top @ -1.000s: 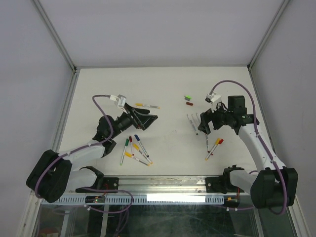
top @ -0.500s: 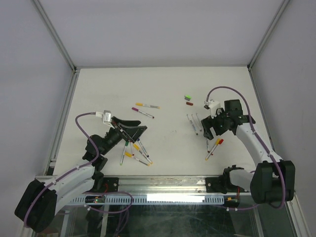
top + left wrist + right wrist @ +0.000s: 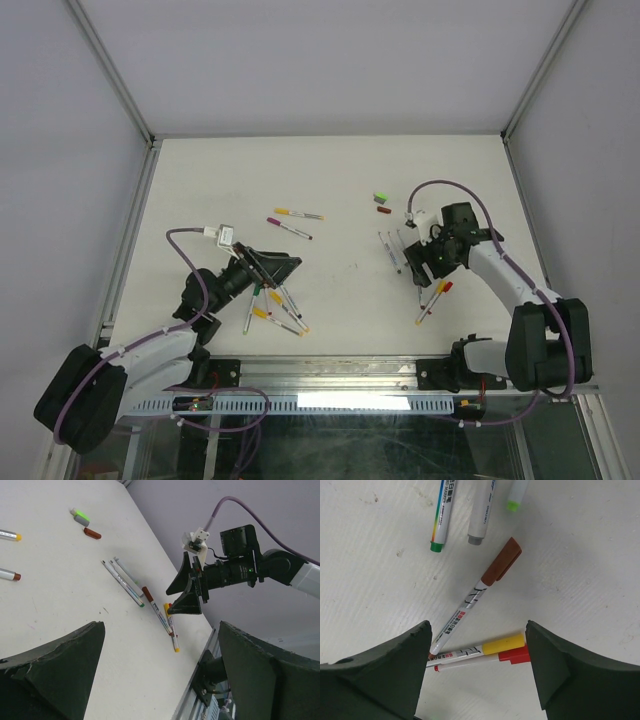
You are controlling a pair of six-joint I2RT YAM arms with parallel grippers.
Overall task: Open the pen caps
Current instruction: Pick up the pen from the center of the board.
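Brown stubby plastic pen cap (image 3: 502, 561) lies just beyond the right gripper (image 3: 477, 625), whose jaws are wide and empty. Yellow plastic cap (image 3: 504, 644) and red plastic cap (image 3: 514, 656) lie side by side between its fingers (image 3: 375, 670). Left gripper (image 3: 285, 266) hangs wide, empty.

Three stubby caps lie loose and flat: a green cap (image 3: 380, 198) with a grey cap and a dark red cap (image 3: 383, 210) just at its six o'clock. A brown cap (image 3: 502, 560) sits fitted on its pen (image 3: 462, 607), pointing one o'clock. At its six o'clock, a yellow cap (image 3: 504, 644) and red cap (image 3: 515, 656) touch side by side, fitted too.
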